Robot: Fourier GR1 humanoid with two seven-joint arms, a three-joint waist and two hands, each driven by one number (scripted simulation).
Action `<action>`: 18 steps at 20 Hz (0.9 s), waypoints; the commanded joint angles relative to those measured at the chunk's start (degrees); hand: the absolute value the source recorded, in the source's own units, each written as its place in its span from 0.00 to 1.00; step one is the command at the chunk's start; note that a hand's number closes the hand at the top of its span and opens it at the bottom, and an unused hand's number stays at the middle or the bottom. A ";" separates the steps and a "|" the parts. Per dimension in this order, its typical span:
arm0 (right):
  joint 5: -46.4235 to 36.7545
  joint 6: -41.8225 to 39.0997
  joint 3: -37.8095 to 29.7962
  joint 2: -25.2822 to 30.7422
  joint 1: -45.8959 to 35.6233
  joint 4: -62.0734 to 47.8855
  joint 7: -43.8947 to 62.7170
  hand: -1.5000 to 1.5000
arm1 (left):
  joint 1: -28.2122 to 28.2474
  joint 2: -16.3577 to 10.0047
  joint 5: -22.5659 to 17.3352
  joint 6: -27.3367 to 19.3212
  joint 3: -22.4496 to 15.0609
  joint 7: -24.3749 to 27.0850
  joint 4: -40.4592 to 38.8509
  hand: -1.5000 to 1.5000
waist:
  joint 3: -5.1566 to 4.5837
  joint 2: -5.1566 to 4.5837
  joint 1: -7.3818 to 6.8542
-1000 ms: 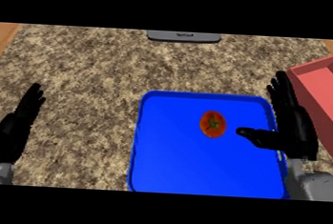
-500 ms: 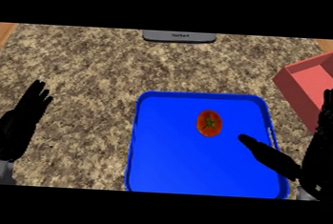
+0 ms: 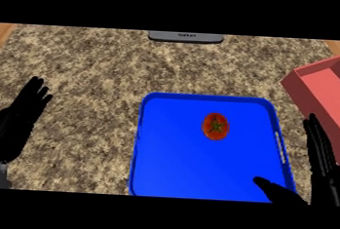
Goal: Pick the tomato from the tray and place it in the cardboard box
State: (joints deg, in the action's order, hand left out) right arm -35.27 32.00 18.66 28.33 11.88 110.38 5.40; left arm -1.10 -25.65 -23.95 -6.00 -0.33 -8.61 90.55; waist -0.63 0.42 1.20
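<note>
A red tomato [image 3: 215, 126] with a green stem lies in the upper right part of the blue tray [image 3: 170, 170]. The reddish cardboard box [image 3: 325, 97] stands open at the right edge of the counter. My right hand [image 3: 327, 173] is at the lower right, fingers straight and open, its thumb [image 3: 273, 191] over the tray's near right corner, well below the tomato. My left hand [image 3: 14, 123] rests open at the left edge, fingers up, holding nothing.
A speckled stone counter [image 3: 96, 68] lies under everything. A dark grey flat object [image 3: 186, 37] sits at the far edge, top centre. Wood shows at the top corners.
My right hand has drawn back toward the lower right, away from the tomato. The view has hardly shifted, so the tray and box sit in about the same places. The tomato stays in the tray.
</note>
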 commanded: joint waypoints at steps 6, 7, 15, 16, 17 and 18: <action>-16.63 -23.67 6.61 0.39 -4.42 7.46 33.66 0.00 | 0.25 1.72 0.96 -0.02 -2.92 -0.99 2.53 0.50 | 0.03 -0.43 -2.61; -18.76 -26.19 8.63 -1.06 -5.27 9.35 37.59 0.00 | -0.98 1.90 1.47 -1.30 -2.82 -1.91 1.92 0.50 | 0.06 -0.40 -2.07; -17.90 -47.28 13.35 -17.07 -24.37 6.63 61.41 0.00 | 0.84 1.11 0.77 0.92 -0.07 -1.01 2.22 0.50 | 0.50 -0.49 -2.18; -19.32 -46.42 13.85 -20.33 -27.04 2.25 62.43 0.00 | -0.93 1.06 0.23 1.15 -0.03 -2.31 2.10 0.50 | 0.53 -0.54 -2.17; -17.17 -49.18 11.69 -19.62 -26.20 4.40 62.66 0.00 | 0.59 2.16 1.46 0.21 -0.28 -1.43 2.31 0.50 | 0.56 -0.44 -1.76; -15.85 -51.51 10.54 -18.80 -25.58 5.83 62.85 0.00 | -0.13 0.74 0.91 -0.44 1.30 -3.61 4.28 0.50 | 0.58 -0.37 -1.65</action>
State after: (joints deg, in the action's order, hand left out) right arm -52.48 -10.83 30.04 13.30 -9.47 116.49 59.58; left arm -1.12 -24.63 -23.33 -5.89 -0.62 -11.32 93.91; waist -0.17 -0.01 -0.96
